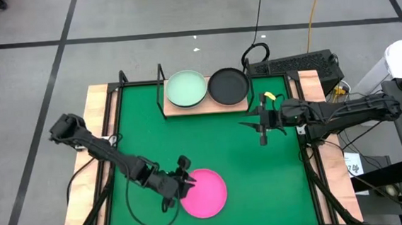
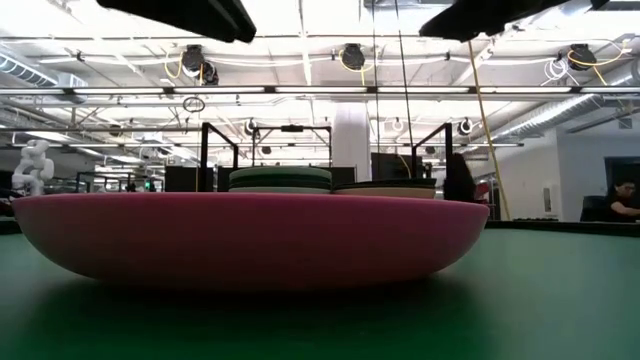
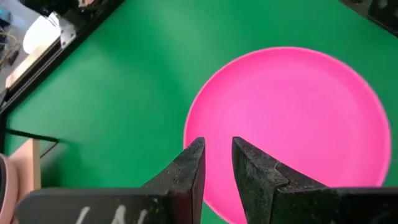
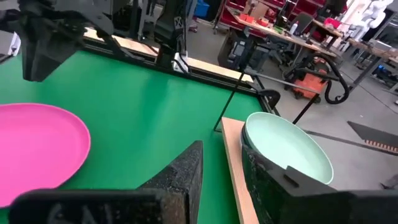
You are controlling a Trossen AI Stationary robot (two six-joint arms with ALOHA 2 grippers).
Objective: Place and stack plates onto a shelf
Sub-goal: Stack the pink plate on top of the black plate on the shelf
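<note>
A magenta plate [image 1: 205, 192] lies flat on the green mat near the table's near edge; it also shows in the low view [image 2: 250, 235] and the left wrist view [image 3: 292, 124]. My left gripper [image 1: 184, 172] hovers over its left rim, with a narrow gap between the fingers [image 3: 217, 143] and nothing in them. The wooden shelf [image 1: 204, 109] stands at the far side with a mint green plate [image 1: 186, 89] on its left and a dark plate [image 1: 227, 87] on its right. My right gripper [image 1: 262, 133] hangs over the mat beside the shelf's right end, open by a narrow gap [image 4: 222, 155] and empty.
Black wire uprights [image 1: 159, 76] rise at both ends of the shelf. A black box [image 1: 297, 64] and cables lie beyond the table's far right corner. Bare mat [image 1: 153, 137] stretches between the shelf and the magenta plate. A person [image 2: 620, 200] sits far off in the room.
</note>
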